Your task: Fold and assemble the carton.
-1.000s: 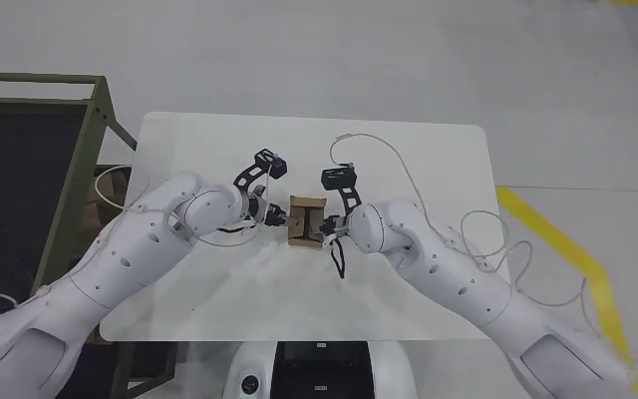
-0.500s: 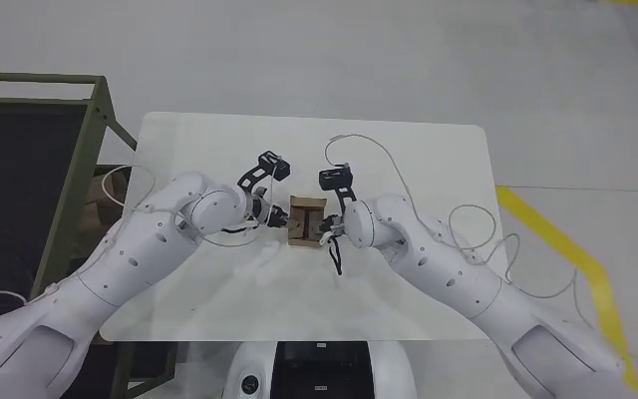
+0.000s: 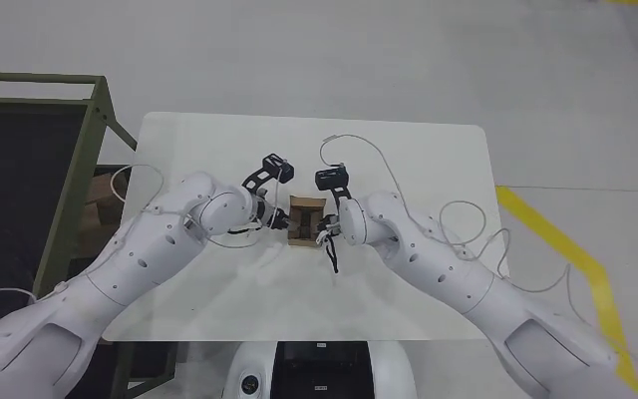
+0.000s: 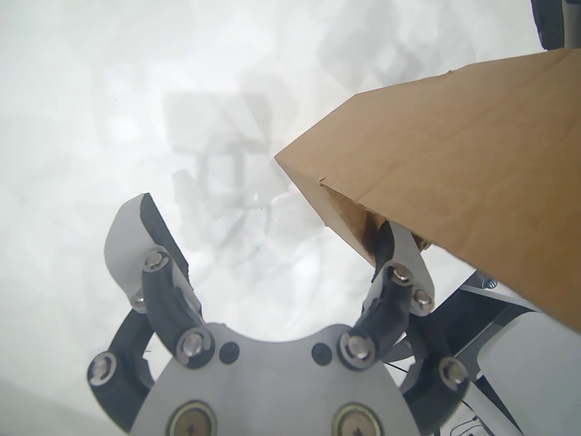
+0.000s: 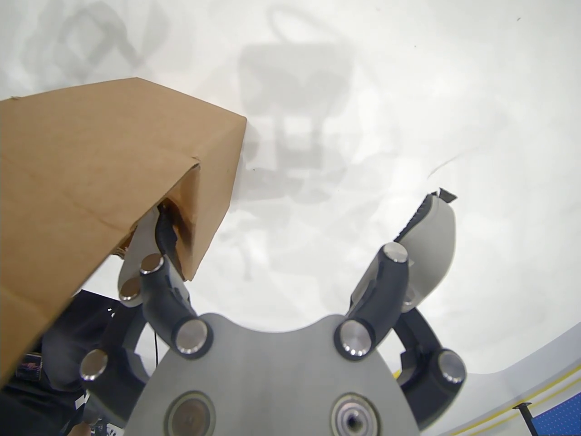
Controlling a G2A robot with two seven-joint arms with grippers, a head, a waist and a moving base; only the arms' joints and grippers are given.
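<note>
A small brown carton (image 3: 305, 219) sits mid-table between my two grippers, its top open. My left gripper (image 3: 276, 215) is at its left side and stands open (image 4: 268, 224). One finger is tucked inside the carton's (image 4: 454, 161) open top and the other stays out over the bare table. My right gripper (image 3: 327, 231) is at the carton's right side, also open (image 5: 297, 210). One of its fingers reaches into the same open top, while the other finger (image 5: 431, 224) is free.
The white table (image 3: 419, 150) has loose cables (image 3: 469, 224) trailing on its right half. A green-framed cart (image 3: 60, 150) holding flat cardboard (image 3: 100, 204) stands off the table's left edge. Yellow floor tape (image 3: 558, 239) runs at the right.
Both wrists have dipped slightly lower around the carton. The carton has stayed about where it was.
</note>
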